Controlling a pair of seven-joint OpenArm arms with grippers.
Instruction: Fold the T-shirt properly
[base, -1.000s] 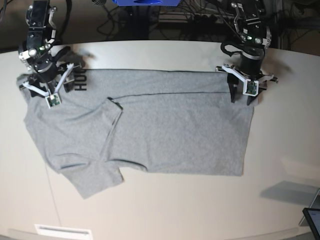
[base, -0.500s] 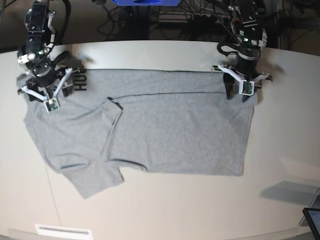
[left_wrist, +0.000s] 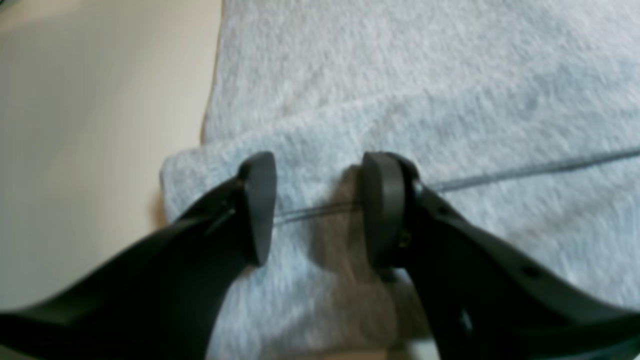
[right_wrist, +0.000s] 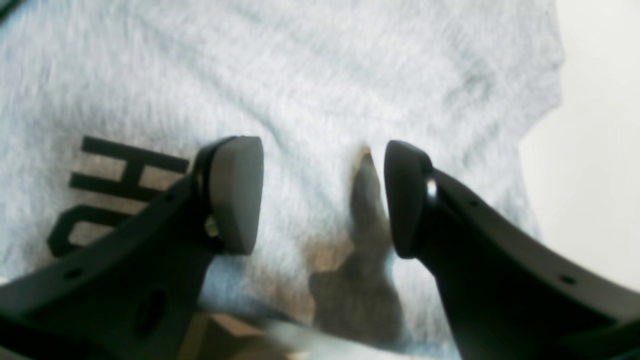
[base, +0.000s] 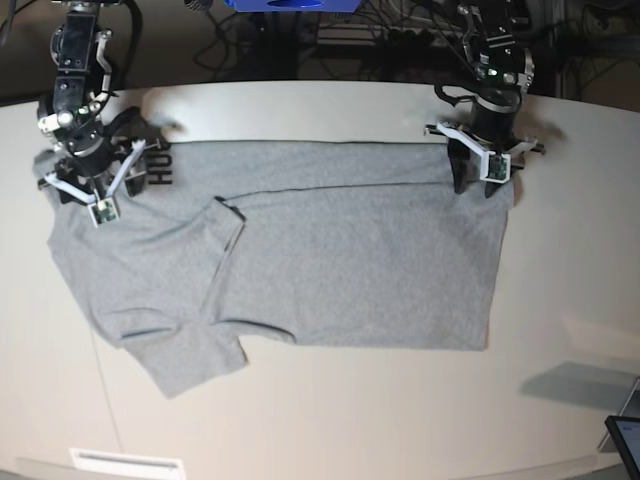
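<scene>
The T-shirt (base: 300, 250) lies flat on the tabletop (base: 400, 420), long axis 9-to-3 o'clock; both tools, left tool (left_wrist: 320, 205) and right tool (right_wrist: 322, 195), hover gaping (nothing gripped) over its 12 o'clock folded edge.

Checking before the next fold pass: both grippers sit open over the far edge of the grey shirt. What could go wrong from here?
1. The left gripper is open over the folded flap's hem at the corner of the heather-grey cotton T-shirt; closing may pinch only the top layer.
2. The right gripper is open over rumpled cloth beside the black block lettering, so its grab may bunch the fabric.
3. A sleeve lies splayed toward the near side and may drag in crooked.
</scene>
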